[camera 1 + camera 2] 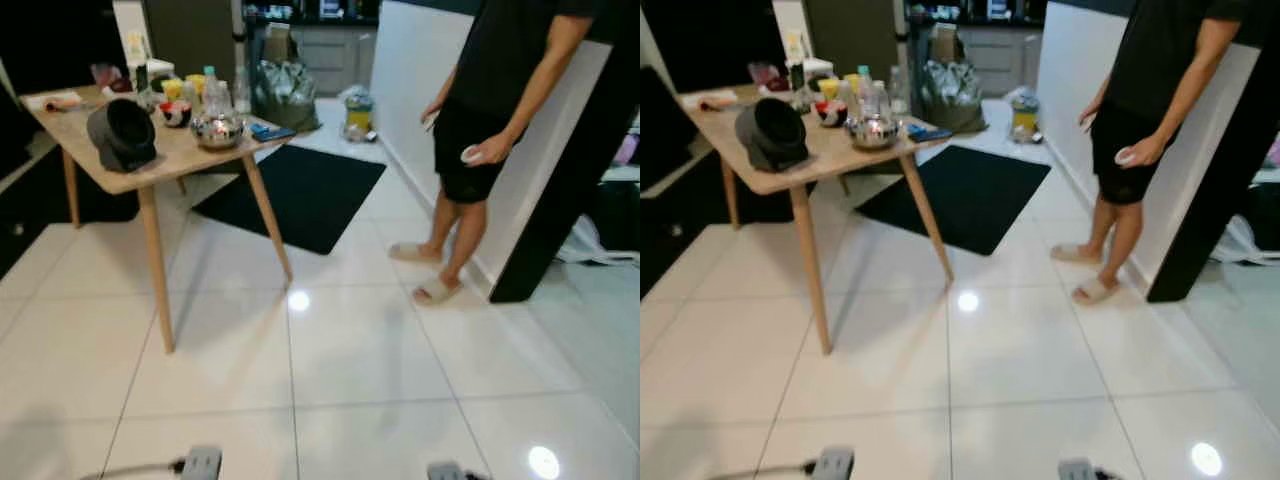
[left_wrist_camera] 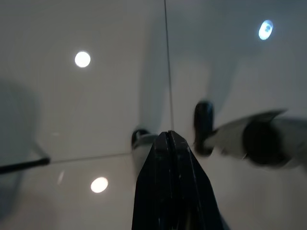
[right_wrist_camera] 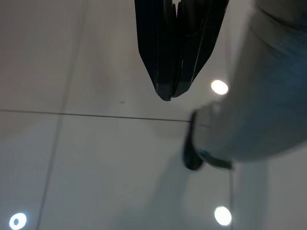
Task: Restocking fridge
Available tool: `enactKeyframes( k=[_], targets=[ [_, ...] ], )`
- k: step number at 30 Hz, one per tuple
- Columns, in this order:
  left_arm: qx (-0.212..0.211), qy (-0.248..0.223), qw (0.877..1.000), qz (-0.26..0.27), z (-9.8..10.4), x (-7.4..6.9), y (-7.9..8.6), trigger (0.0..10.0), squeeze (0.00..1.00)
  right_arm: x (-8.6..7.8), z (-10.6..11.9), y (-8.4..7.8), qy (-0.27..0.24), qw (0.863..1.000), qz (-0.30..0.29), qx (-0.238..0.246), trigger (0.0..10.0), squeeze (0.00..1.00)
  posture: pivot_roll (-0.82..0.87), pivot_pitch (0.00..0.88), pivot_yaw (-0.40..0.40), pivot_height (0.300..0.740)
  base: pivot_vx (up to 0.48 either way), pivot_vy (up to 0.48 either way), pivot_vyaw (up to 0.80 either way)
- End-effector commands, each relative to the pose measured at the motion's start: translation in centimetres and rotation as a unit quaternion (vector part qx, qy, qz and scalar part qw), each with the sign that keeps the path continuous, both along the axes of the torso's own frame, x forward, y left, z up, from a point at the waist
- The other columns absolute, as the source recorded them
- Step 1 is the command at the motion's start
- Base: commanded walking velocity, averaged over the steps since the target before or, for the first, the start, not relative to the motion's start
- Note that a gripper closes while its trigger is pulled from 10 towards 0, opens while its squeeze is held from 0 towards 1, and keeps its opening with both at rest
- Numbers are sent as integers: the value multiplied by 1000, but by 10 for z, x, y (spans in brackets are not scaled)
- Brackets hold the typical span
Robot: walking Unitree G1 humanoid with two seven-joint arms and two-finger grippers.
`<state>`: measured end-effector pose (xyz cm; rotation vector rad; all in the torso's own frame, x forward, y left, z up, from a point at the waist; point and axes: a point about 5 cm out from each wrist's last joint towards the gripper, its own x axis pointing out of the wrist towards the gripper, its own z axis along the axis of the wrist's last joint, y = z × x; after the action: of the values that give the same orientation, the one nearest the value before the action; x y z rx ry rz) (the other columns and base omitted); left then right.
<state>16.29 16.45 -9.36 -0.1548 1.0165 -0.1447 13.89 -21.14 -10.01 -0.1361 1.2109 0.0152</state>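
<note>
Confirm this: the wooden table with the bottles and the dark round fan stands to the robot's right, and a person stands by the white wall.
Not quite. The wooden table with the bottles and fan stands to the robot's left, as the left eye view shows. The person does stand by the white wall.

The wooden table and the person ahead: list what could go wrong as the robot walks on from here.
1. The person stands to the right of the path; a turn that way might bump them.
2. The wooden table is crowded with bottles and a metal bowl near its edge; clipping a leg could topple them.
3. The glossy tiled floor and black mat may cause a slip or catch a foot.
Both the left gripper and right gripper hang shut.
</note>
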Motion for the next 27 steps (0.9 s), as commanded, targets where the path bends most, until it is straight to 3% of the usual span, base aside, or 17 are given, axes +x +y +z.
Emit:
enactKeyframes(
  k=[1, 4, 13, 27],
  targets=[
    [1, 9, 1000, 0, -3, -6, 0, 10000, 0, 6, 1, 5, -10, 1000, 4, 5, 10000, 0, 38, 0, -26, 740, 334, 0, 0],
    [1, 9, 1000, 0, -3, -6, 0, 10000, 0, 6, 1, 5, -10, 1000, 6, 5, 10000, 0, 38, 0, -26, 740, 326, 0, 0],
    [0, 9, 1000, 1, -2, -6, 0, 10000, 0, 6, 1, 5, -10, 1000, 5, 5, 10000, 0, 36, 0, -28, 740, 323, 0, -708],
    [-2, 9, 1000, 1, -2, -6, -1, 10000, 0, 6, 2, 4, -10, 1000, 8, 3, 10000, 0, 38, 0, -33, 740, 320, 0, 0]
  ],
)
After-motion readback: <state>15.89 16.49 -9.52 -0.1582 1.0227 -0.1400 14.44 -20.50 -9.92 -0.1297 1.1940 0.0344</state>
